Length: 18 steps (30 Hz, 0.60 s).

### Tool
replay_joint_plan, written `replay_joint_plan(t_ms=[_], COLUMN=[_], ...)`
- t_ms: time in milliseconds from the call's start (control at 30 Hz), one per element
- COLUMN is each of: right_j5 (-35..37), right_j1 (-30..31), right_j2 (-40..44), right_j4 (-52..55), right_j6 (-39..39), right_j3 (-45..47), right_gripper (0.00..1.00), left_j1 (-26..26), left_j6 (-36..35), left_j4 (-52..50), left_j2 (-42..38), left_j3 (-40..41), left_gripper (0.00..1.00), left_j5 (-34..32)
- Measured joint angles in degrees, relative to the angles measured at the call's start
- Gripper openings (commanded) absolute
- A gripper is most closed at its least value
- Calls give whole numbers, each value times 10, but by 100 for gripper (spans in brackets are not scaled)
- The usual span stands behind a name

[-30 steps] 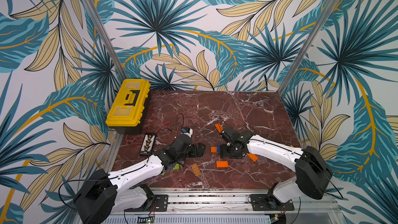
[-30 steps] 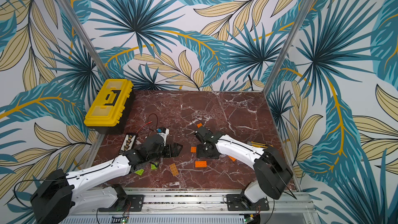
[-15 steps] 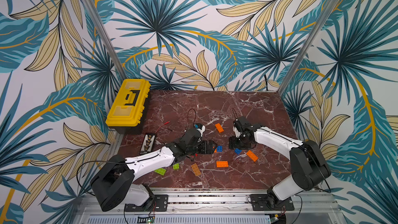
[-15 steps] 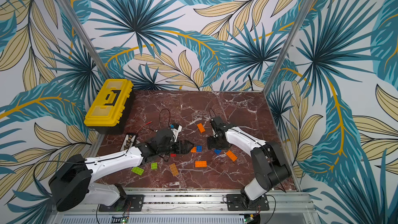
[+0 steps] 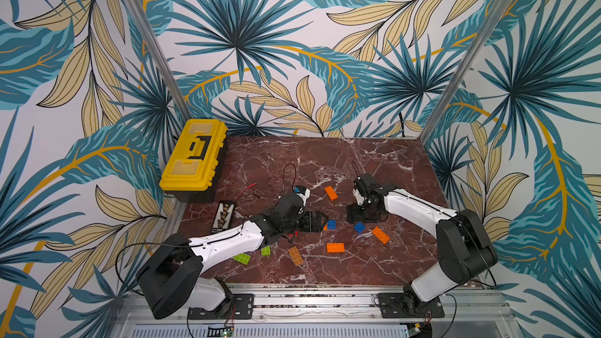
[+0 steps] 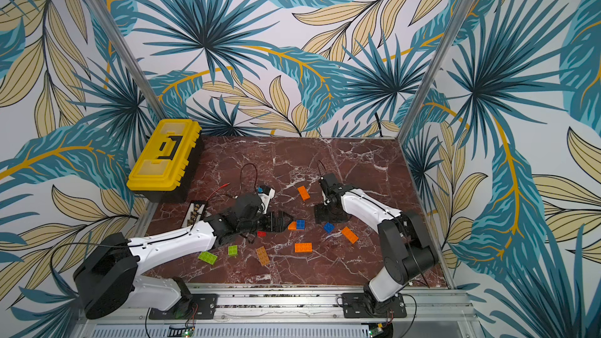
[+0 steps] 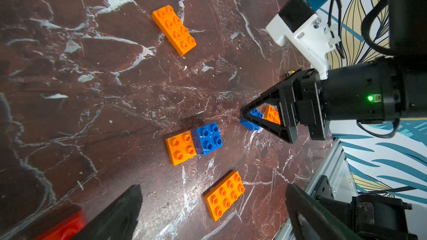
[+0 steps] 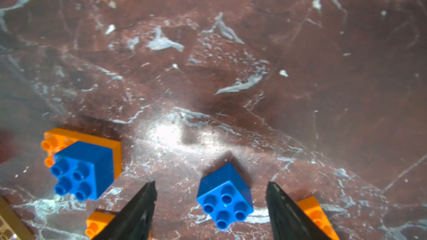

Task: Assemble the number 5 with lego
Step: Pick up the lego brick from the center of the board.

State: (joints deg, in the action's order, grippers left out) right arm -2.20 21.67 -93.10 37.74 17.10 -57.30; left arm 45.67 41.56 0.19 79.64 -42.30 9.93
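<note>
Straddling loose blue brick with right gripper, jaws open, ungripped; left gripper wide open, empty. Could pinch brick's corners, spinning it into adjacent orange brick.

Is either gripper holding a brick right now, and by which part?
Nothing is held. The right gripper stands open around the loose blue brick on the table, with gaps on both sides. The left gripper is open and empty.

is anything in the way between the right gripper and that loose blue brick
Nothing visible. The right gripper stands open with a finger on either side of the loose blue brick, not touching it. An orange brick lies outside one finger, not in the gap.
</note>
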Motion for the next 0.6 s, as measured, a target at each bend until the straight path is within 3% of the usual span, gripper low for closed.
replay_joint_plan(t_ms=[167,600], right_j5=[-22,-57], right_j1=[-3,-1], right_j2=[-31,-13], right_j4=[-1,0], right_j6=[3,20], right_j3=[-1,28], right_gripper=[68,52], left_j1=[0,0], left_j6=[0,0], left_j4=[0,0], left_j2=[0,0], left_j3=[0,0], left_gripper=[100,100], left_j5=[0,0])
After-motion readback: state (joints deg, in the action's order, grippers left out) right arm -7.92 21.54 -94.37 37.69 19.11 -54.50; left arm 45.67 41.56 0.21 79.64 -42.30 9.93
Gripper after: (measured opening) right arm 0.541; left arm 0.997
